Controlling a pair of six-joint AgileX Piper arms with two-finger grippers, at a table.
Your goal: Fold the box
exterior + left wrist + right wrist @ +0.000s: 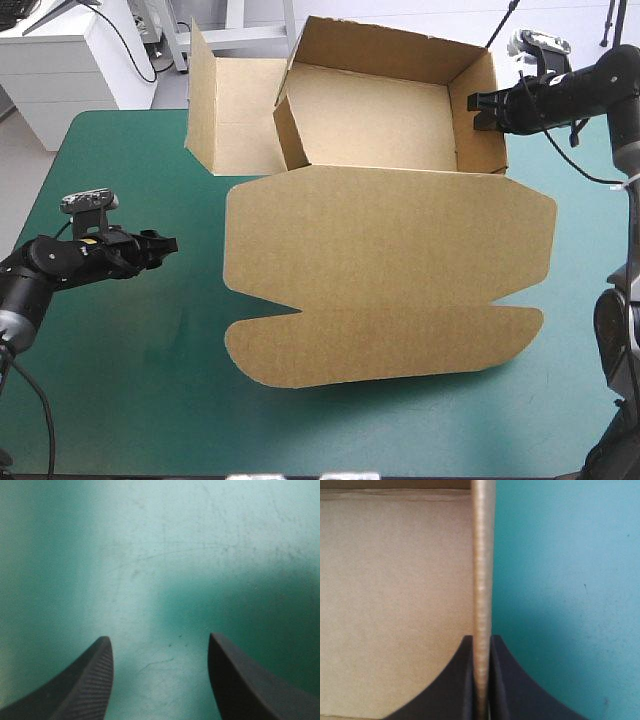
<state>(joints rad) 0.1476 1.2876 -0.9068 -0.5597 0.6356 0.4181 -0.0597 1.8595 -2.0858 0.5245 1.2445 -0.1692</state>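
though unclear from above, right fingers [455, 690] pinch the box [395, 580] wall; left fingers [85, 685] spread.

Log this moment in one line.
box: walls raised, lid flat | right gripper: shut on side wall | left gripper: open over teal-green cover

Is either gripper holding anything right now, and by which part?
The right gripper is shut on the box, pinching the edge of its raised right wall. The left gripper is open, holding nothing.

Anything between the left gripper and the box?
Nothing: only bare teal-green cover separates the left gripper from the box, as the high view shows.
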